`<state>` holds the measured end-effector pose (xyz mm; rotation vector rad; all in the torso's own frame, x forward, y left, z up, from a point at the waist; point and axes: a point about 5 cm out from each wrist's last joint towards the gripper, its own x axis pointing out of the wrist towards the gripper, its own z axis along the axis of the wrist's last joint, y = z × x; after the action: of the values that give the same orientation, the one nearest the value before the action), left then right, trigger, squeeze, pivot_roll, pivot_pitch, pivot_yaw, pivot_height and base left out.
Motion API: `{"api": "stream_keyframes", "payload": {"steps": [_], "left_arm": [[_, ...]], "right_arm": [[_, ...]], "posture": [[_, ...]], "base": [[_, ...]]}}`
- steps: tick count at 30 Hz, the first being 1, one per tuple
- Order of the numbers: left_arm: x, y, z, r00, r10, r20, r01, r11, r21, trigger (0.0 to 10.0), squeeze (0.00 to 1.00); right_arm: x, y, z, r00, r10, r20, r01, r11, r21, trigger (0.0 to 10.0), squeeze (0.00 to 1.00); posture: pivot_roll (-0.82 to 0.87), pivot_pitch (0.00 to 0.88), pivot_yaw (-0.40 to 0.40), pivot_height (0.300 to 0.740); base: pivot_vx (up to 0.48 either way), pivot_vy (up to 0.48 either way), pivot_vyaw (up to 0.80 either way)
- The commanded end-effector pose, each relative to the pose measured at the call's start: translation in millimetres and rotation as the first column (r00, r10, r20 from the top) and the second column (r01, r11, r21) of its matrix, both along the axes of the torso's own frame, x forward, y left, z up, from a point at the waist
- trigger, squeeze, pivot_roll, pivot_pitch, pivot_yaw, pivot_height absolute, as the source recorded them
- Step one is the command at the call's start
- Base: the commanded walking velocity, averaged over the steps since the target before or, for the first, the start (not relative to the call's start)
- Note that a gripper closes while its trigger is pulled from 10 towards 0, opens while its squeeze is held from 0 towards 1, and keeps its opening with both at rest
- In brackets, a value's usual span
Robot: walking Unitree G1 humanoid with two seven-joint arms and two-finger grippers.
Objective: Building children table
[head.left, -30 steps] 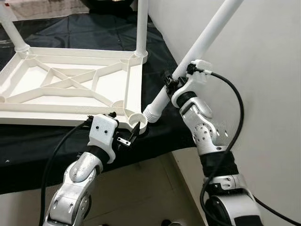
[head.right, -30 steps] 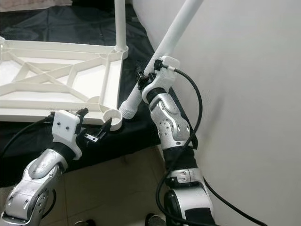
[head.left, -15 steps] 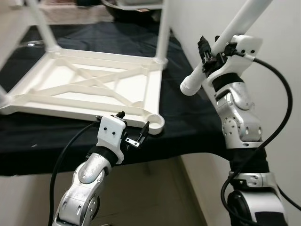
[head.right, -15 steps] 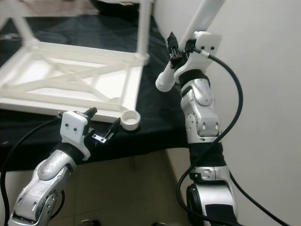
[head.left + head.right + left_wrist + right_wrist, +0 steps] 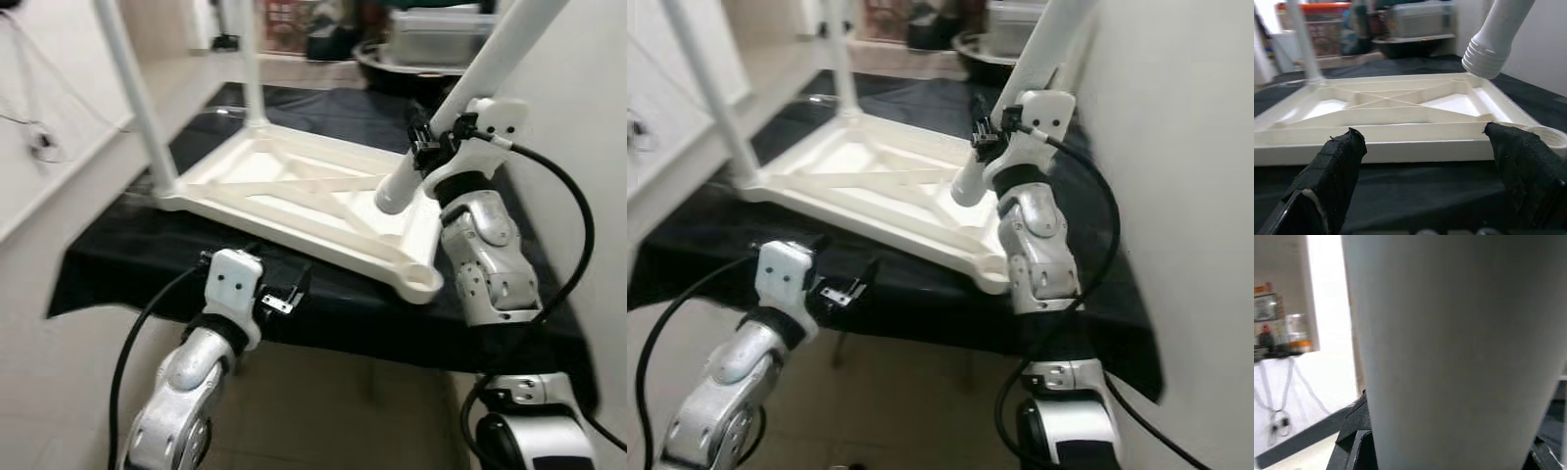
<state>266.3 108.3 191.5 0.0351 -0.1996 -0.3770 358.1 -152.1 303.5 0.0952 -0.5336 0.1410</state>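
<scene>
Upturned white tabletop (image 5: 294, 191) on black cloth (image 5: 127, 264), ribbed underside up. 3 legs (image 5: 132, 93) already standing in its far and left corner sockets. Near-right corner socket (image 5: 423, 282) empty, ring open upward. Right gripper (image 5: 431, 147) clamped round a fourth leg (image 5: 460, 93), held tilted in the air, threaded end (image 5: 1486, 58) low, above the tabletop's right part, apart from the socket. Left gripper (image 5: 1425, 161) just near of the tabletop's near edge, fingers (image 5: 1334, 166) spread wide, gripping nothing.
</scene>
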Motion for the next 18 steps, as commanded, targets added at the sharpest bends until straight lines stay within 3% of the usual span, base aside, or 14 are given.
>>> {"api": "stream_keyframes", "payload": {"steps": [1, 13, 16, 18], "left_arm": [[2.2, 0.5, -1.6, 1.0, 0.017, -0.001, -0.017, 1.0, 0.006, 10.0, 0.0], [2.8, 5.7, -3.7, 0.997, 0.082, 0.009, -0.082, 0.997, 0.009, 10.0, 0.0], [3.5, 8.8, -4.4, 0.994, 0.111, 0.013, -0.111, 0.994, 0.022, 10.0, 0.0], [5.0, 10.1, -4.7, 0.992, 0.128, 0.011, -0.128, 0.992, 0.022, 10.0, 0.0]], "right_arm": [[-1.8, 4.2, -4.8, 1.0, 0.008, 0.006, -0.008, 1.0, -0.008, 10.0, 0.0], [-21.5, 23.2, -43.8, 0.995, 0.043, -0.087, -0.046, 0.998, -0.038, 10.0, 0.0], [-23.4, 24.8, -48.2, 0.993, 0.049, -0.103, -0.051, 0.998, -0.022, 10.0, 0.0], [-23.4, 24.6, -49.3, 0.992, 0.053, -0.111, -0.051, 0.999, 0.016, 10.0, 0.0]], "posture": [[0.05, 0.054, -0.049, 0.74], [0.04, 0.026, -0.049, 0.74], [0.04, 0.022, -0.048, 0.74], [0.04, 0.014, -0.05, 0.74]], "base": [[0.0, 0.0, 0.8], [0.0, 0.0, 0.8], [0.0, 0.0, 0.8], [0.0, 0.0, 0.0]]}}
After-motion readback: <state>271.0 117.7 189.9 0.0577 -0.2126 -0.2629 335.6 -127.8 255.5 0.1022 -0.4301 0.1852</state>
